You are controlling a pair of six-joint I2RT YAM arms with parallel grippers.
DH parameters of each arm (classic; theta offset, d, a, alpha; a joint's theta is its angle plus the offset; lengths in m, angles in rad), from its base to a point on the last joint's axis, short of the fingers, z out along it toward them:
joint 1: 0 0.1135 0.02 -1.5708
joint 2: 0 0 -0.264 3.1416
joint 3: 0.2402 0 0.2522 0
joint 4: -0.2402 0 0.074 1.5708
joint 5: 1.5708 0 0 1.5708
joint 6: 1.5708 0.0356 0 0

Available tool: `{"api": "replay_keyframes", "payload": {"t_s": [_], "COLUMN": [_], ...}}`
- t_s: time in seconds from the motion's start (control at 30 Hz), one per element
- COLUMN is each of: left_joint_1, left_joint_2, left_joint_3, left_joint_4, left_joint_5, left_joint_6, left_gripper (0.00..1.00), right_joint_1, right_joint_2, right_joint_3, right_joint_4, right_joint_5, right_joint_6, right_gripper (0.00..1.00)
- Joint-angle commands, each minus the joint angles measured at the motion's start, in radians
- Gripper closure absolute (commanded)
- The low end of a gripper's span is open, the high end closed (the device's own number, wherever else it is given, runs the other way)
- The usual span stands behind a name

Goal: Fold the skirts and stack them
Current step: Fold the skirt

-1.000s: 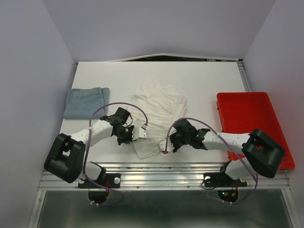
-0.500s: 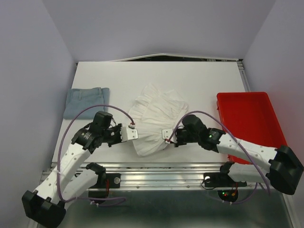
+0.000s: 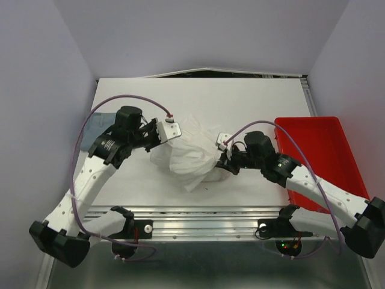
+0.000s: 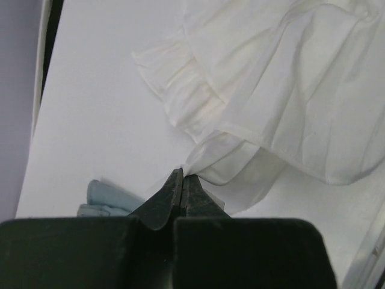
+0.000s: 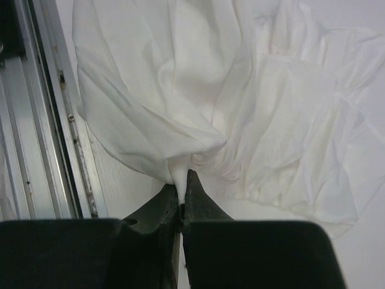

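The white pleated skirt (image 3: 189, 153) hangs bunched between my two grippers above the middle of the table. My left gripper (image 3: 170, 133) is shut on its left corner; the left wrist view shows the cloth (image 4: 271, 90) pinched at the gripper (image 4: 182, 174). My right gripper (image 3: 221, 144) is shut on its right corner; the right wrist view shows the gripper (image 5: 182, 178) pinching a fold of the cloth (image 5: 180, 108). The light blue denim skirt (image 3: 91, 129) lies folded at the far left, mostly hidden by my left arm, and shows in the left wrist view (image 4: 105, 195).
A red plastic tray (image 3: 319, 150) sits at the right side of the table. The metal rail (image 3: 198, 214) runs along the near edge. Purple cables loop over both arms.
Both grippers have lifted the near edge of the white skirt and carried it away from the near edge, over the rest of the cloth. The skirt now hangs bunched.
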Motion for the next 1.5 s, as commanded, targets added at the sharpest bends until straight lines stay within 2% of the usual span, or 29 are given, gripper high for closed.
{"api": "replay_keyframes", "payload": {"t_s": [0.0,0.07,0.1,0.2,0.23,0.43,0.53,0.57,0.67,0.7,0.73,0.83,0.87,0.93,0.97,1.0,1.1,1.17,1.23,1.33,1.47], "left_joint_1": [0.001,0.001,0.001,0.001,0.001,-0.001,-0.001,-0.001,-0.001,-0.001,-0.001,-0.001,-0.001,0.001,0.001,0.001,0.006,0.009,0.016,0.021,0.021], "left_joint_2": [0.199,0.276,0.351,0.461,0.547,0.957,1.139,1.211,1.29,1.308,1.327,1.301,1.28,1.194,1.157,1.12,0.897,0.812,0.7,0.577,0.546], "left_joint_3": [0.131,0.175,0.217,0.305,0.339,0.662,0.794,0.84,0.891,0.914,0.922,0.919,0.908,0.842,0.812,0.784,0.579,0.505,0.406,0.261,0.152], "left_joint_4": [0.18,0.272,0.296,0.422,0.456,0.444,0.41,0.401,0.407,0.406,0.406,0.413,0.418,0.433,0.436,0.435,0.456,0.462,0.435,0.427,0.38], "left_joint_5": [-0.013,-0.032,-0.041,-0.05,-0.05,-0.062,-0.07,-0.07,-0.075,-0.073,-0.078,-0.099,-0.105,-0.139,-0.15,-0.156,-0.188,-0.207,-0.153,-0.098,0.009], "left_joint_6": [-0.022,-0.035,-0.04,-0.071,-0.097,-0.144,-0.166,-0.176,-0.2,-0.209,-0.221,-0.242,-0.247,-0.268,-0.278,-0.288,-0.333,-0.374,-0.41,-0.498,-0.588], "left_gripper": [1.0,1.0,1.0,1.0,1.0,1.0,0.95,0.92,0.82,0.68,0.62,0.48,0.33,0.31,0.19,0.02,0.02,0.02,0.02,0.02,0.02], "right_joint_1": [-0.19,-0.331,-0.374,-0.47,-0.525,-0.667,-0.709,-0.732,-0.754,-0.754,-0.754,-0.754,-0.754,-0.754,-0.754,-0.754,-0.743,-0.719,-0.697,-0.637,-0.55], "right_joint_2": [0.043,0.121,0.15,0.275,0.307,0.629,0.773,0.845,0.93,0.942,0.95,0.956,0.951,0.935,0.93,0.928,0.908,0.898,0.887,0.878,0.867], "right_joint_3": [0.117,0.143,0.152,0.194,0.2,0.22,0.297,0.321,0.335,0.343,0.346,0.318,0.308,0.276,0.26,0.249,0.19,0.162,0.13,0.093,0.08], "right_joint_4": [0.027,0.027,0.027,0.027,0.033,0.082,0.108,0.131,0.226,0.226,0.229,0.232,0.235,0.243,0.277,0.288,0.335,0.338,0.347,0.341,0.318], "right_joint_5": [-0.128,-0.202,-0.279,-0.39,-0.421,-0.584,-0.631,-0.641,-0.639,-0.63,-0.625,-0.601,-0.592,-0.561,-0.546,-0.536,-0.48,-0.449,-0.426,-0.408,-0.4], "right_joint_6": [0.196,0.224,0.235,0.266,0.281,0.402,0.468,0.526,0.56,0.563,0.569,0.582,0.582,0.612,0.628,0.638,0.684,0.694,0.709,0.73,0.769], "right_gripper": [0.99,0.99,0.99,0.99,0.99,0.99,0.99,0.99,0.99,0.99,0.99,0.99,0.99,0.99,0.99,0.99,0.99,0.99,0.99,0.96,0.9]}}
